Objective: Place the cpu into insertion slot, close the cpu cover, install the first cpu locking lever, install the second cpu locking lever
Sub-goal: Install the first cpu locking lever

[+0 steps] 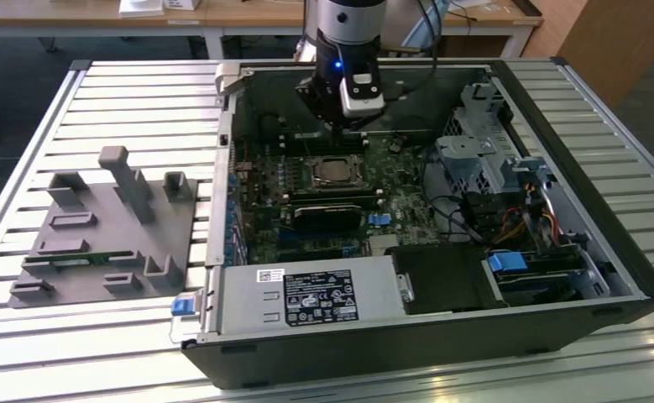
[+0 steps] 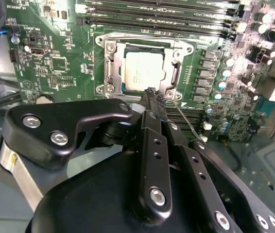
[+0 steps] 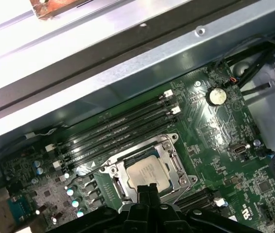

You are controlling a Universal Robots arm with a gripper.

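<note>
One tool (image 2: 152, 93) near the seated cpu (image 2: 145, 71)

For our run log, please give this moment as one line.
cpu: seated; cpu cover: down over it; tool: shut, by cover edge

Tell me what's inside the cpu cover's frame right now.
The cpu lies there, its silvery top showing through the cpu cover's open middle in both wrist views. The claw's tips hide part of one edge, and the socket beneath the chip is covered.
</note>
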